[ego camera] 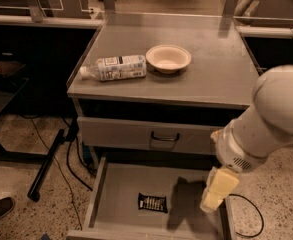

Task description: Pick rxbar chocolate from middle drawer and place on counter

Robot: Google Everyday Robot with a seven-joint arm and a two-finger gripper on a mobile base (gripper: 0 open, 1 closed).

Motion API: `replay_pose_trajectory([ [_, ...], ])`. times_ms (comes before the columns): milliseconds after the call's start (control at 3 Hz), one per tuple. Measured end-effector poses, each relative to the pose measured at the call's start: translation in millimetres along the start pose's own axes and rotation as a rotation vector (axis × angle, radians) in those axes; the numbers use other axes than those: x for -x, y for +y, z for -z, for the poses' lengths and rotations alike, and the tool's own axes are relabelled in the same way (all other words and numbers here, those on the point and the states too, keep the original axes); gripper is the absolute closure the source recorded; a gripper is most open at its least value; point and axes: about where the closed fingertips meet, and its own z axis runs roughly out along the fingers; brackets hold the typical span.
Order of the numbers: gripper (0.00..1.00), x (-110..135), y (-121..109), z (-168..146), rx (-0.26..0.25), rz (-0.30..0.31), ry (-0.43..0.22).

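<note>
The bar [152, 203] lies flat on the drawer [121, 194] floor; the tool [211, 201] hangs near the right wall, apart from it; how far open, I cannot tell; a descent here may strike that wall, or skid the thin wrapper.

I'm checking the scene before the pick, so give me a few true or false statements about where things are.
The rxbar chocolate lies on the floor of the open middle drawer. True.
The bottle stands upright on the counter. False: it lies on its side.
The bowl sits on the counter beside the bottle. True.
The gripper hangs over the counter. False: it is low by the middle drawer's right side, apart from the rxbar chocolate.
The drawer with the handle is pulled out. False: it is shut.
</note>
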Motion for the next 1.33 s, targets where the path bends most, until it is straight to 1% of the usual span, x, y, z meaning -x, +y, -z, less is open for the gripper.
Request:
replay_pose_trajectory([
  [333, 0.00, -4, -2, -50, 0.031, -0.014, -0.024],
  [667, 0.00, -4, -4, -54, 0.029, -0.016, -0.029],
  [1000, 0.00, -4, -2, -59, 0.041, -0.023, -0.043],
  [1333, 0.00, -4, 3, -104, 0.085, -0.055, -0.066],
])
